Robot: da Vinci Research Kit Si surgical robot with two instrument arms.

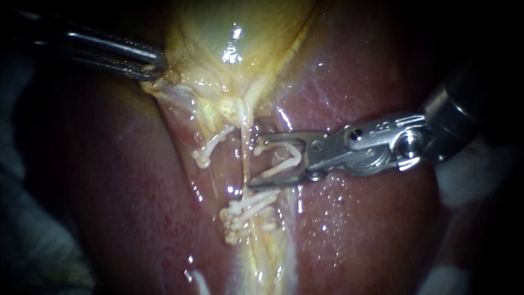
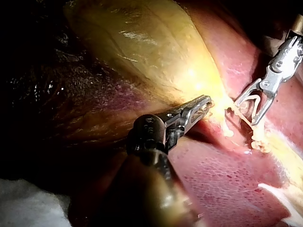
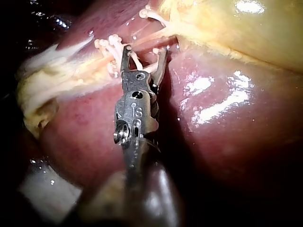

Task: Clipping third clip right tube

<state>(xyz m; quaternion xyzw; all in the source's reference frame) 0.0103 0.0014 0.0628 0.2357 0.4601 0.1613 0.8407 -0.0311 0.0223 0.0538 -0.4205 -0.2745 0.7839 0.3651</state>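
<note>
Since the clip (image 1: 292,155) is held between the wide-spread jaws of the right instrument (image 1: 254,164), with tips only just reaching the right tube (image 1: 243,142), the tube could be half caught if closed now. Room is bounded by the set clips (image 1: 245,210) nearby; beyond, the gallbladder (image 1: 218,27) is gripped by the jaws of the left instrument (image 1: 155,63).

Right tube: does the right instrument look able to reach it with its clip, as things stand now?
Probably yes. The right instrument holds an open clip just beside the right tube, above the clips already on it. Nothing stands between them; the left instrument grips the gallbladder well away.
</note>
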